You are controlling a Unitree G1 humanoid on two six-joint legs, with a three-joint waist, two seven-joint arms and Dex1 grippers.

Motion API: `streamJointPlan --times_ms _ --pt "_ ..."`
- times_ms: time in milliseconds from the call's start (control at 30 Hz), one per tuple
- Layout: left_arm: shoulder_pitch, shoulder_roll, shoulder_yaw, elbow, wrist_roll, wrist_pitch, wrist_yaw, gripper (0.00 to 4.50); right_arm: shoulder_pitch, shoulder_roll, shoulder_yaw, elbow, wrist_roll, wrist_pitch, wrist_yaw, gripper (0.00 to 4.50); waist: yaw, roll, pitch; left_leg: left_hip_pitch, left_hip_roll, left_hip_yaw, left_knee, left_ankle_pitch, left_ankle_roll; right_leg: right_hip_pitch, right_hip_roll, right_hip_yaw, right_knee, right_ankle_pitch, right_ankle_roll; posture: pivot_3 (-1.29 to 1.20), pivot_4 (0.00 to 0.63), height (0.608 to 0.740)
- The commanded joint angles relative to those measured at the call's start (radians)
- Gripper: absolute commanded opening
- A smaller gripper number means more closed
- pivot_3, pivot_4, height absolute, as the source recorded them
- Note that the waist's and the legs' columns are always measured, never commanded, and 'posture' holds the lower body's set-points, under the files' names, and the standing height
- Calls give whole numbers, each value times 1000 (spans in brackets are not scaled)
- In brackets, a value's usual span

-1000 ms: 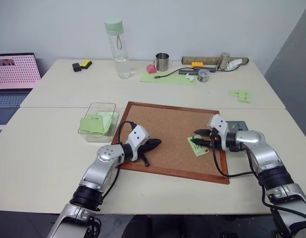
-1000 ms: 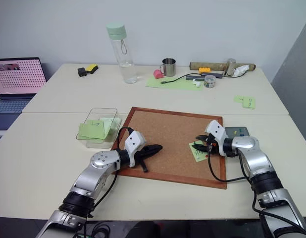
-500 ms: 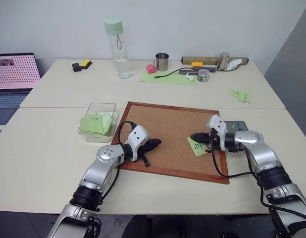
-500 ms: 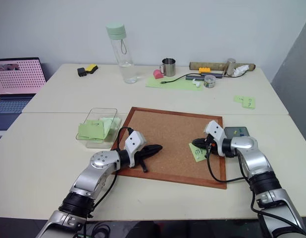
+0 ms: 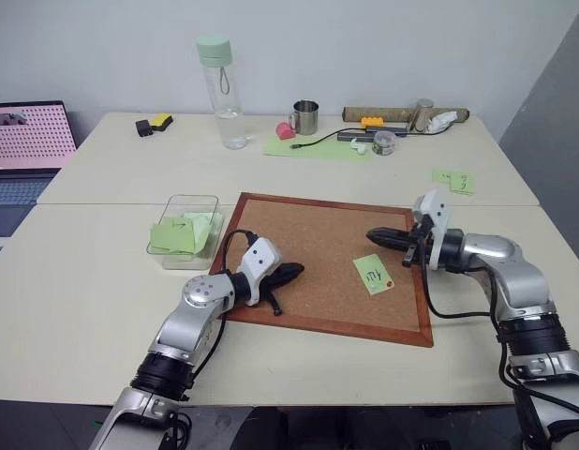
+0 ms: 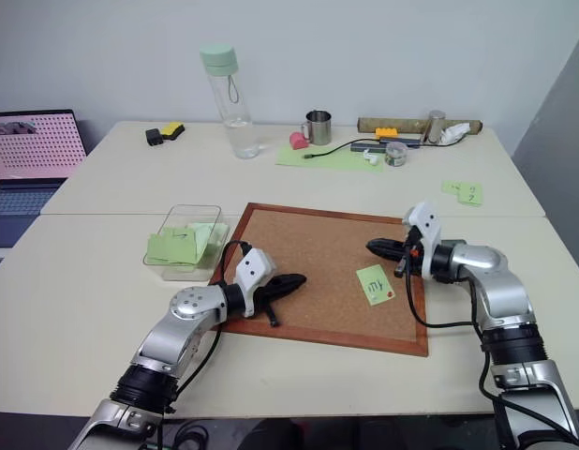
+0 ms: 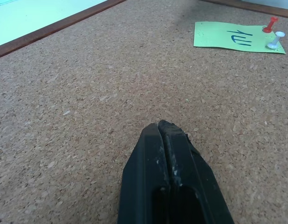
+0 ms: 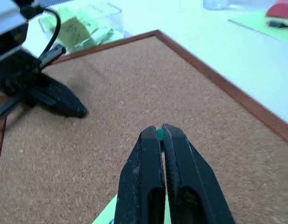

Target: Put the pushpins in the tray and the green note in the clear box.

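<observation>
The green note [image 5: 373, 275] lies on the cork board [image 5: 308, 230] near its right edge. A red pushpin [image 7: 270, 24] and a pale one [image 7: 276, 39] stand in two corners of the note. My right gripper [image 5: 374, 234] hovers above the board just behind the note, shut on the green pushpin [image 8: 159, 135], which peeks out between the fingertips. My left gripper [image 5: 293, 273] rests shut and empty on the board's left part. The clear box [image 5: 173, 201] sits left of the board with other green notes inside. The tray is hidden behind my right wrist.
The back of the table holds a water bottle [image 5: 219, 89], a metal mug [image 5: 306, 116], a pale green sheet [image 5: 313, 147] with a cable, and small clutter. A laptop [image 5: 27, 141] is at the far left. Loose green notes [image 5: 456, 179] lie at the right.
My right gripper closed at the note's corner, then rose and drew back to the right with the green pushpin. The note now lies uncovered. The left arm stayed still.
</observation>
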Motion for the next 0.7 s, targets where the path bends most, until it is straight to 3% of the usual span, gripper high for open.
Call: streamJointPlan --times_ms 33,267,333,533,700 --pt "41 11 -38 25 37 37 -9 0 28 -107 -88 24 -28 5 -32 46 0 0 0 0 0 0 0 0 0 0 0 0 0 0 0 0 150 740" --pt "36 17 -42 29 42 33 -21 0 78 -183 -88 171 -128 -71 -87 46 0 2 -2 1 0 2 0 0 0 1 0 1 0 0 0 0 150 740" --pt "32 18 -42 31 44 33 -24 0 84 -184 -79 206 -154 -96 -100 255 0 3 -2 1 0 2 0 0 0 1 0 1 1 0 0 0 150 740" --pt "32 22 -39 27 48 35 -27 0 90 -171 -80 236 -189 -147 -125 1390 0 3 -3 1 0 3 0 0 0 1 0 2 1 0 0 0 150 740" --pt "40 28 -37 17 48 39 -29 0 110 -179 -115 155 -144 -153 -85 2600 0 3 -3 1 0 2 0 0 0 1 0 2 1 0 0 0 150 740"
